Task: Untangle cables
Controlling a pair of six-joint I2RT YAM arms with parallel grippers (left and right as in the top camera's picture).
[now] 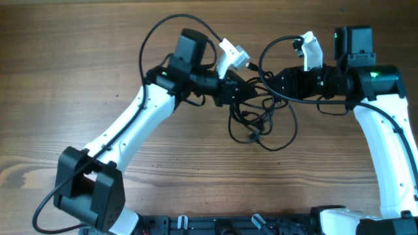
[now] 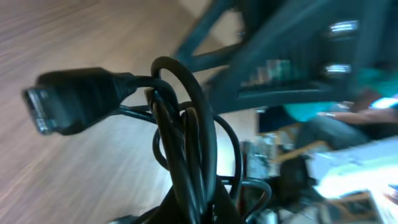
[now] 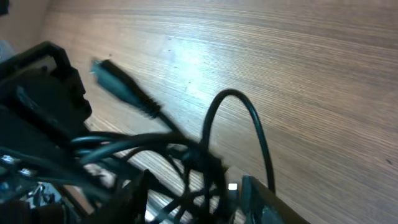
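Left wrist view shows me the cables (image 2: pixel 186 149) rising in a bunch from my left gripper (image 1: pixel 236 91), whose jaws are pinched together on them, I judge to anchor the tangle. One plug (image 2: pixel 65 102) juts sideways beyond. Farther off, the right gripper (image 1: pixel 275 83) reaches in slanting down, facing the left, over the table (image 1: pixel 78 52); I cannot tell whether it grips.

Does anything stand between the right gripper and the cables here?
Nothing visible does. The cables hang from the left gripper, which is shut on them, and their loops reach right up to the right gripper. The only close neighbour is the left gripper, beside the right one rather than in its way.
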